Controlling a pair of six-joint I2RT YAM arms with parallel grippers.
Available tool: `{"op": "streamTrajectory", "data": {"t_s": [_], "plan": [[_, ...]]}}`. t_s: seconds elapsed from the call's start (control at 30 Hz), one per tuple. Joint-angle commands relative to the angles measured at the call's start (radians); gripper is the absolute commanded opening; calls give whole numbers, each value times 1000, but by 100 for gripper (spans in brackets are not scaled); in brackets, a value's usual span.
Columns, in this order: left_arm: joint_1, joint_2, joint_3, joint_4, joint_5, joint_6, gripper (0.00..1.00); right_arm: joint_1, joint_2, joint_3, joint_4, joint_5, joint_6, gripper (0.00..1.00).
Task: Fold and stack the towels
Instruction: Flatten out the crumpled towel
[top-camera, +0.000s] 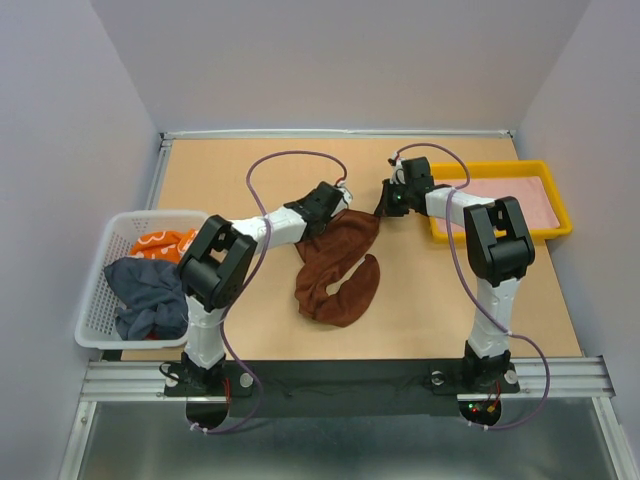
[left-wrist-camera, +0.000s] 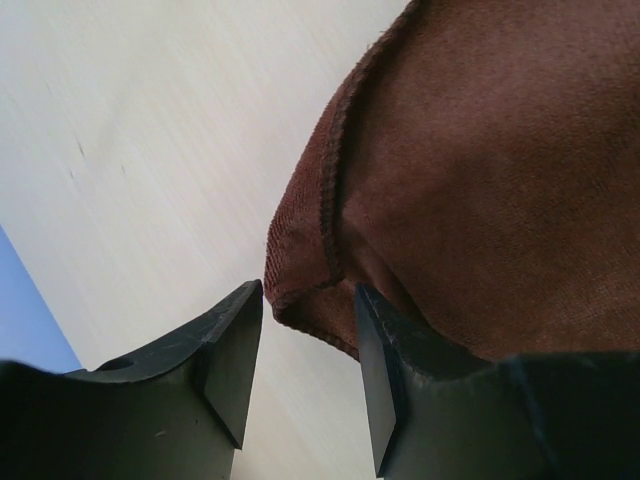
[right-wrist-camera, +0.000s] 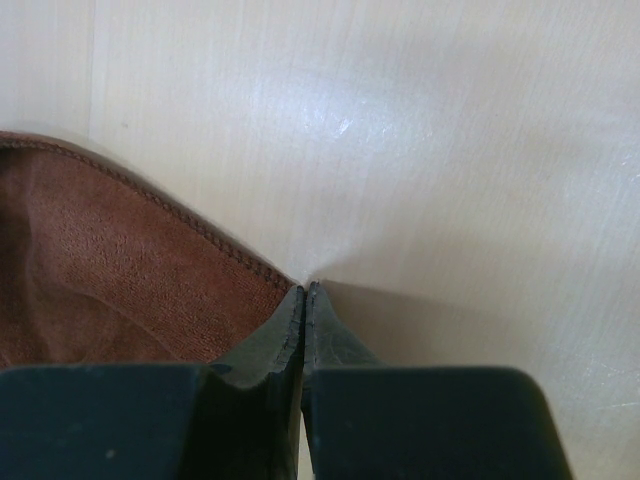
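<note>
Where the table (top-camera: 250, 170) shows bare wood at its middle, a reddish-brown towel (top-camera: 335, 270) lies crumpled, its far corners hidden by the arms. At the left edge, a white mesh basket (top-camera: 92, 320) holds a navy towel (top-camera: 150, 295) and a half-buried orange towel (top-camera: 160, 243). At the far right corner, a yellow tray (top-camera: 500, 165) holds something flat and pink (top-camera: 530, 205), hard to identify. The right claw (right-wrist-camera: 304, 290) is clamped on the reddish-brown towel's hem; the left claw (left-wrist-camera: 308, 300) stands parted astride another corner.

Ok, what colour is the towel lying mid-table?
The towel is plain reddish-brown with a stitched hem; the left wrist view shows it best.
</note>
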Motion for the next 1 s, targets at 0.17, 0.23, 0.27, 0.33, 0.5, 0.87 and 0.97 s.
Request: {"op": "streamTrajectory", "data": {"t_s": [0.17,0.23,0.27,0.33,0.5,0.87,0.97], "plan": [[-9,11,56,-6,-36,50,52,-5,-14,-19,27,-9,-11,0],[-9,29,64,-6,-44,48,52,-5,-15,-21,27,-9,-9,0],[-9,32,67,-4,-47,50,52,-5,-15,-22,26,-9,-9,1],[-9,42,70,-3,-59,51,51,-5,-15,-24,27,-8,-9,1],[-9,58,80,-3,-66,54,47,-3,-14,-24,26,-9,-8,1],[-2,75,90,13,-122,62,36,-5,-14,-24,27,-5,-8,0],[6,77,98,14,-125,62,28,-5,-15,-25,26,0,-8,1]]}}
